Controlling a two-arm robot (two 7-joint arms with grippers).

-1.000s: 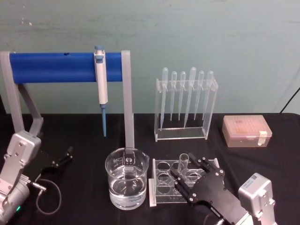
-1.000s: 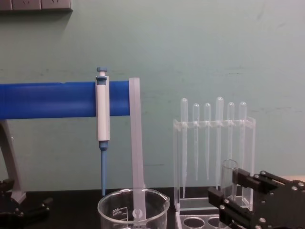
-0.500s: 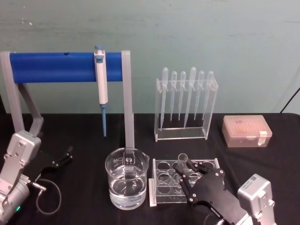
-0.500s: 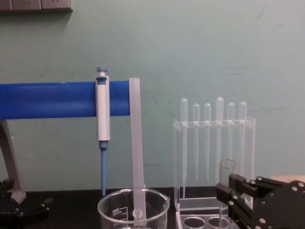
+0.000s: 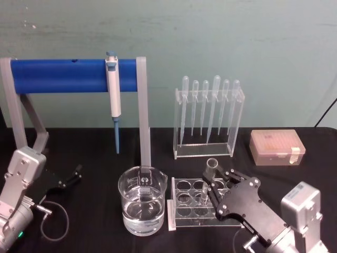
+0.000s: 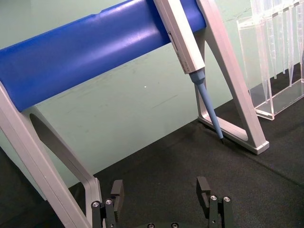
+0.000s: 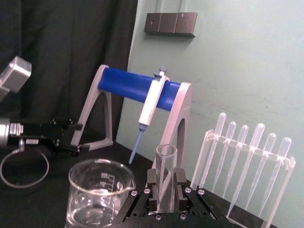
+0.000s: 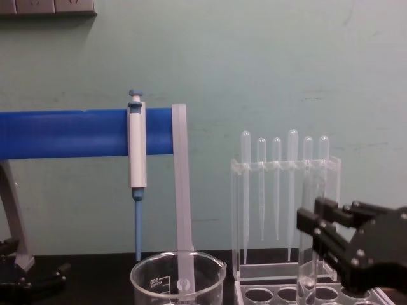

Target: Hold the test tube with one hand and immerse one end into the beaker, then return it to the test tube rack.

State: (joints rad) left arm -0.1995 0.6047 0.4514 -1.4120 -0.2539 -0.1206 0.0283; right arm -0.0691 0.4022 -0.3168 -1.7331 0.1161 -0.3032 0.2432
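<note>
The test tube [image 5: 209,178] is a clear glass tube, held nearly upright in my right gripper [image 5: 213,183], which is shut on its middle. In the chest view the test tube [image 8: 309,216] hangs with its rounded bottom just above the white tube rack [image 8: 264,296]. The right wrist view shows the tube [image 7: 166,166] rising between the fingers [image 7: 153,183]. The beaker [image 5: 142,203], part-filled with clear water, stands left of the rack [image 5: 171,211]. My left gripper [image 5: 71,176] rests open at the table's left, with nothing between its fingers [image 6: 117,190].
A blue-barred stand [image 5: 73,75] carries a white and blue pipettor [image 5: 113,89] behind the beaker. A clear acrylic rack of plastic pipettes [image 5: 208,118] stands at the back. A pale tip box [image 5: 276,147] sits at the right. A cable loops by the left arm [image 5: 55,221].
My right gripper went from open around the tube to shut on it. It has lifted the tube up out of the rack and drawn slightly to the right. The left arm stayed still.
</note>
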